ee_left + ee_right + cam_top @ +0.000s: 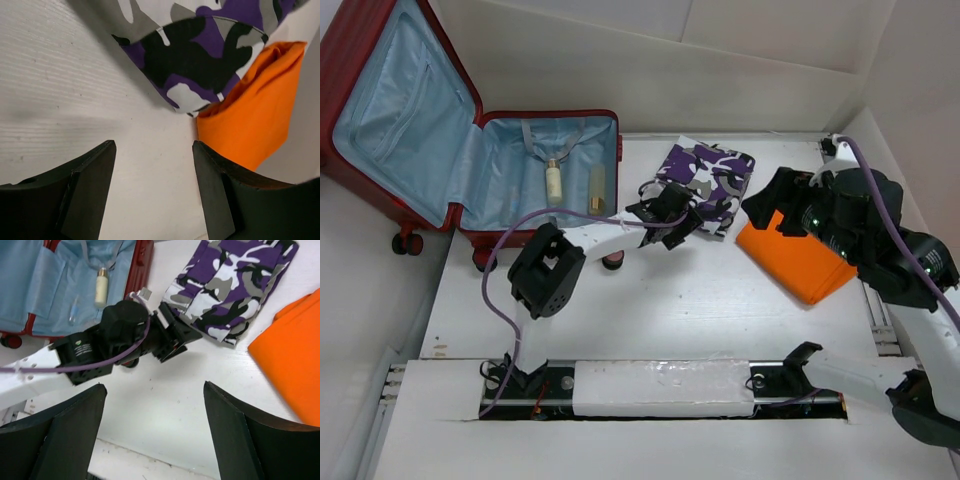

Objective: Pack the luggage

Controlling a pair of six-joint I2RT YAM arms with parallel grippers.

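White tabletop [700, 300] bears the camouflage cloth [708, 178]; left gripper [153, 145], parted and empty (right gripper [155, 387] likewise), should next pinch it for the luggage [350, 62].

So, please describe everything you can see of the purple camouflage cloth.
The purple camouflage cloth is soft printed fabric in purple, black, grey and white, folded into a flat packet. It lies on the white table, between the open luggage and an orange cloth. The left gripper, open, is just short of its near edge, not touching.
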